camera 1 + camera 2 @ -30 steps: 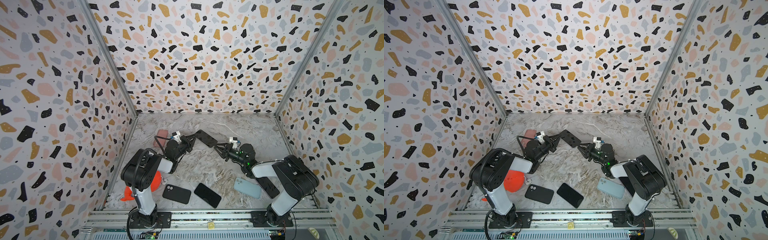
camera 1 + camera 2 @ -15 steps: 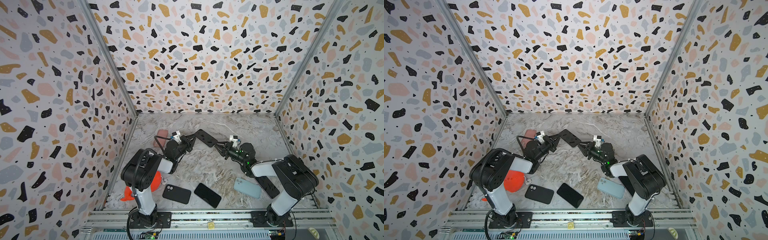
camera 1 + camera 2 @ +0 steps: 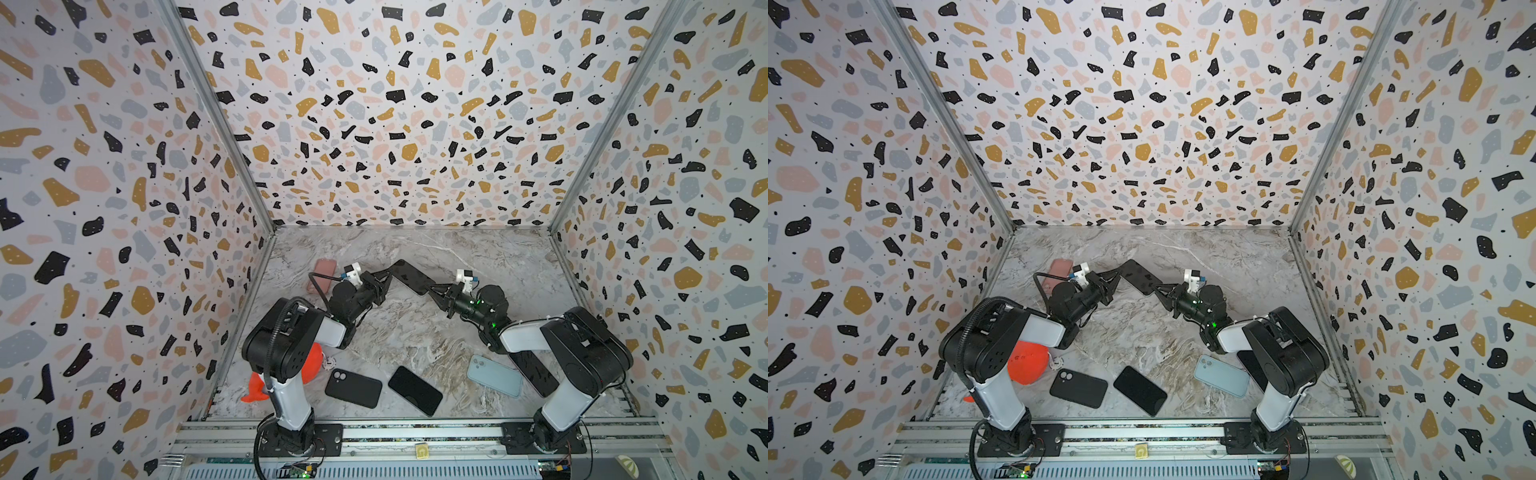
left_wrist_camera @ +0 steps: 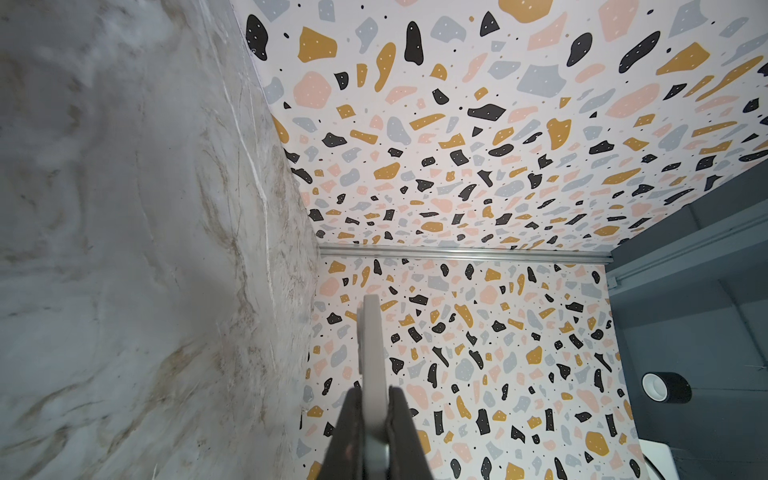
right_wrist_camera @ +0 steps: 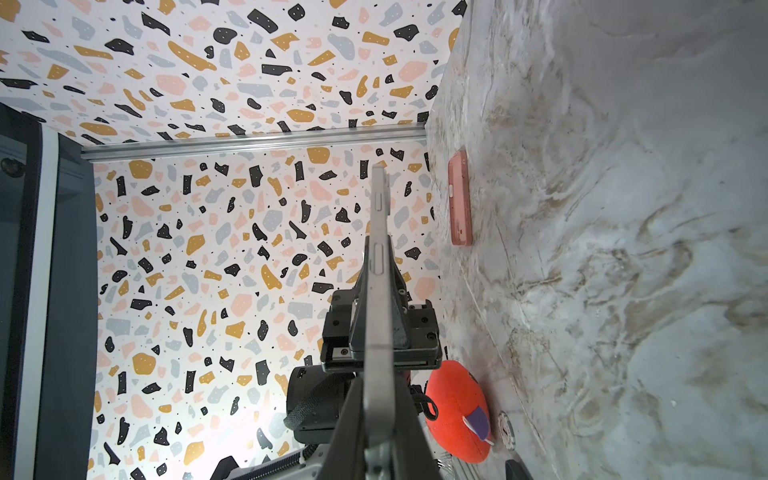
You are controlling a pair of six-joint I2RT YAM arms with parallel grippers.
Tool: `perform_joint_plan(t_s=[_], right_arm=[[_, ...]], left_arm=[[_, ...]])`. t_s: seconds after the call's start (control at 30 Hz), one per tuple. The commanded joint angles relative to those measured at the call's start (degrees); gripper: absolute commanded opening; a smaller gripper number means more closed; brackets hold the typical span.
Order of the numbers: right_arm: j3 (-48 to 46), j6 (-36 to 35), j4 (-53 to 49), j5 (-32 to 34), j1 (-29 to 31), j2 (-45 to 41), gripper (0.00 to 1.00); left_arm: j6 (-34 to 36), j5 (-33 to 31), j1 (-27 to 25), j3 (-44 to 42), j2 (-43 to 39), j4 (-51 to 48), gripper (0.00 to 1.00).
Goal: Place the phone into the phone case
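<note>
Both arms hold one dark phone [image 3: 409,276] up off the marble counter [image 3: 415,332], in the air between them. The left gripper [image 3: 384,277] has its fingers [image 4: 353,432] squeezed tight on one end of the phone. The right gripper [image 3: 434,289] has its fingers [image 5: 353,424] pinched on the other end. In the wrist views the phone shows as a thin gray edge.

A pink case [image 3: 322,274] lies flat on the counter just beside the left gripper. Nearer the front rail lie a black case [image 3: 353,387], a black phone [image 3: 414,390] and a light blue case [image 3: 494,375]. An orange ball [image 3: 1027,365] sits by the left arm's base
</note>
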Motion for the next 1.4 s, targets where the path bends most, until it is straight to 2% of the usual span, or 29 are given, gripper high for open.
perform_joint_plan(t_s=[0.0, 0.07, 0.2, 0.33, 0.47, 0.57, 0.73, 0.83, 1.03, 1.37], right_arm=[[1.1, 0.1, 1.7, 0.5, 0.1, -1.7, 0.05], [0.8, -0.1, 1.2, 0.5, -0.1, -2.3, 0.03], [0.1, -1.1, -0.2, 0.5, -0.9, -3.8, 0.0], [-0.9, -1.7, -0.6, 0.3, -1.7, -4.7, 0.0], [-0.8, -2.6, -1.0, -2.1, -2.5, -4.2, 0.0], [-0.1, -4.9, -2.9, -4.1, -2.9, -4.1, 0.0], [3.1, -13.4, -12.8, -5.3, -2.7, -5.9, 0.0], [4.6, -18.7, -18.9, -4.5, -2.6, -8.2, 0.0], [6.2, -26.3, -26.9, -2.4, -1.6, -11.1, 0.0], [5.2, -28.3, -27.7, -2.5, -0.5, -11.5, 0.0]], left_arm=[[2.3, 0.4, -0.2, 0.5, -2.4, 2.5, 0.0], [4.3, 0.5, -0.2, 0.9, -3.5, -0.5, 0.0], [9.3, 0.6, -0.1, 1.6, -6.0, -8.3, 0.32], [15.5, 1.2, 1.1, 3.2, -8.5, -18.6, 0.48], [23.0, 1.9, 3.9, 5.0, -11.5, -31.9, 0.51], [30.4, 0.9, 7.7, 6.6, -14.4, -45.5, 0.54], [41.8, -5.0, 13.7, 13.5, -15.3, -68.5, 0.62], [45.7, -8.4, 16.9, 17.6, -13.5, -77.0, 0.62], [48.0, -16.3, 21.1, 24.8, -9.0, -86.7, 0.6], [50.1, -21.1, 23.2, 33.8, 0.4, -93.3, 0.57]])
